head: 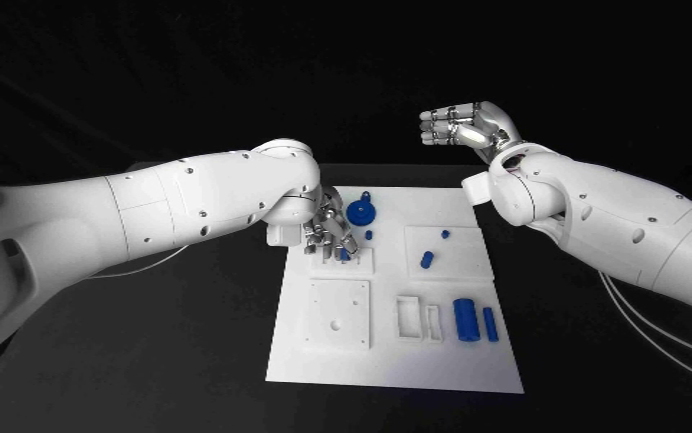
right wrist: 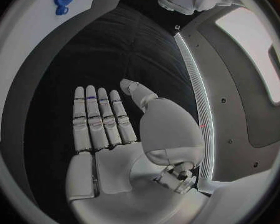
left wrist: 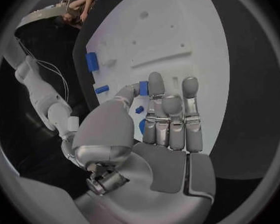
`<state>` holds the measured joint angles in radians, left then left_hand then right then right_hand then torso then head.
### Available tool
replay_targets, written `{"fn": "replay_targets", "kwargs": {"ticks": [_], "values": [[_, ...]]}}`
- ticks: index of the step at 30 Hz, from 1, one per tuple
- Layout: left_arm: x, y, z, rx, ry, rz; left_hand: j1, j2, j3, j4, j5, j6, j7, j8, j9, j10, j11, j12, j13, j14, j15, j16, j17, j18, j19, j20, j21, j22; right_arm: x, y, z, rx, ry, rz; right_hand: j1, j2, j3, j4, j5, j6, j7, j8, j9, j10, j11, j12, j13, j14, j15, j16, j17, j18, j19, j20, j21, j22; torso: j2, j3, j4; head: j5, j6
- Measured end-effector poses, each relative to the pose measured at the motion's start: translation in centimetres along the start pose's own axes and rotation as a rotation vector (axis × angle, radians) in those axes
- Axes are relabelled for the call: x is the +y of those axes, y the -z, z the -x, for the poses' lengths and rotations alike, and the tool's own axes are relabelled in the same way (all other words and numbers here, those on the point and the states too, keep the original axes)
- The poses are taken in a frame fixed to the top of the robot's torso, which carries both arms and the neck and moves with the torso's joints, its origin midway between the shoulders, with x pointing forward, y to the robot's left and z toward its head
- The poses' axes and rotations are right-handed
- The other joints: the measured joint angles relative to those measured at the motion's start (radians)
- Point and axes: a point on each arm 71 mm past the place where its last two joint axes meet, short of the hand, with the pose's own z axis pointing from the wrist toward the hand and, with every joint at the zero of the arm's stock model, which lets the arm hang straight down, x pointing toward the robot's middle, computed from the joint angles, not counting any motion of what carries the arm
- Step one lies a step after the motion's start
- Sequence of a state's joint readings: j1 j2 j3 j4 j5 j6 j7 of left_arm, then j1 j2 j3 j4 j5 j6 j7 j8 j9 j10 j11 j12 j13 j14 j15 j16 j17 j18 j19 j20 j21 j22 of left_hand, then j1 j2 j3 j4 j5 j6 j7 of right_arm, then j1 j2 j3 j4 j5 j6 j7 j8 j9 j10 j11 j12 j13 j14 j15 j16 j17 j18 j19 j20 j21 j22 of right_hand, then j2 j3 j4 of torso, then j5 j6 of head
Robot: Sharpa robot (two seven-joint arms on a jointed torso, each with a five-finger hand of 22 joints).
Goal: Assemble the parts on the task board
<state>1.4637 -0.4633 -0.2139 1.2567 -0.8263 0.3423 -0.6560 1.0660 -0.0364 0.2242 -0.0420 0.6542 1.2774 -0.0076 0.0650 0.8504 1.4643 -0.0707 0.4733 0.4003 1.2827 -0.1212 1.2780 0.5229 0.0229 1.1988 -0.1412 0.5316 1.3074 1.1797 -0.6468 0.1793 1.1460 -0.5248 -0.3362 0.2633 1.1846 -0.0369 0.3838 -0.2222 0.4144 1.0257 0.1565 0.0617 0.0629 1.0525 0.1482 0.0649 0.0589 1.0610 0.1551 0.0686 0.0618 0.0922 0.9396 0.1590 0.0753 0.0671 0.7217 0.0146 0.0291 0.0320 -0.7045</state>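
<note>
Near board's front — lying blue cylinder [head: 464,318]

We see the task board [head: 332,353] as smooth matt white plastic, its blue parts [head: 466,318] plastic with a slight gloss. The black table [head: 159,353] looks matt. Both the left hand [left wrist: 159,134] and right hand [right wrist: 115,129] show brushed silver metal; the arms [head: 173,203] are glossy white plastic.
</note>
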Motion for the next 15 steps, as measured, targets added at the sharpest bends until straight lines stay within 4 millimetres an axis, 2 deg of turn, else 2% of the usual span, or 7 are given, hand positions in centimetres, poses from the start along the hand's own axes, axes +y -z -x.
{"fn": "replay_targets", "kwargs": {"ticks": [15], "values": [[0.53, -0.20, -0.44, 0.019, -0.018, 0.021, 0.000, 0.000, 0.000, 0.000, -0.001, 0.001, -0.001, -0.002, 0.002, -0.001, -0.001, 0.008, 0.004, 0.000, 0.000, 0.007, 0.001, 0.000, 0.000, 0.000, 0.006, 0.000, 0.00, -0.01, -0.04, 0.001, -0.001, 0.000, 0.000, 0.000, -0.003, -0.003, 0.000, 0.000, 0.000, 0.000, 0.000, 0.000, 0.000, 0.000, 0.000, 0.000, 0.000, 0.000, 0.000, 0.000, 0.000, 0.000, 0.000, 0.000, 0.000, 0.0007, 0.0000, 0.002, -0.003]]}}
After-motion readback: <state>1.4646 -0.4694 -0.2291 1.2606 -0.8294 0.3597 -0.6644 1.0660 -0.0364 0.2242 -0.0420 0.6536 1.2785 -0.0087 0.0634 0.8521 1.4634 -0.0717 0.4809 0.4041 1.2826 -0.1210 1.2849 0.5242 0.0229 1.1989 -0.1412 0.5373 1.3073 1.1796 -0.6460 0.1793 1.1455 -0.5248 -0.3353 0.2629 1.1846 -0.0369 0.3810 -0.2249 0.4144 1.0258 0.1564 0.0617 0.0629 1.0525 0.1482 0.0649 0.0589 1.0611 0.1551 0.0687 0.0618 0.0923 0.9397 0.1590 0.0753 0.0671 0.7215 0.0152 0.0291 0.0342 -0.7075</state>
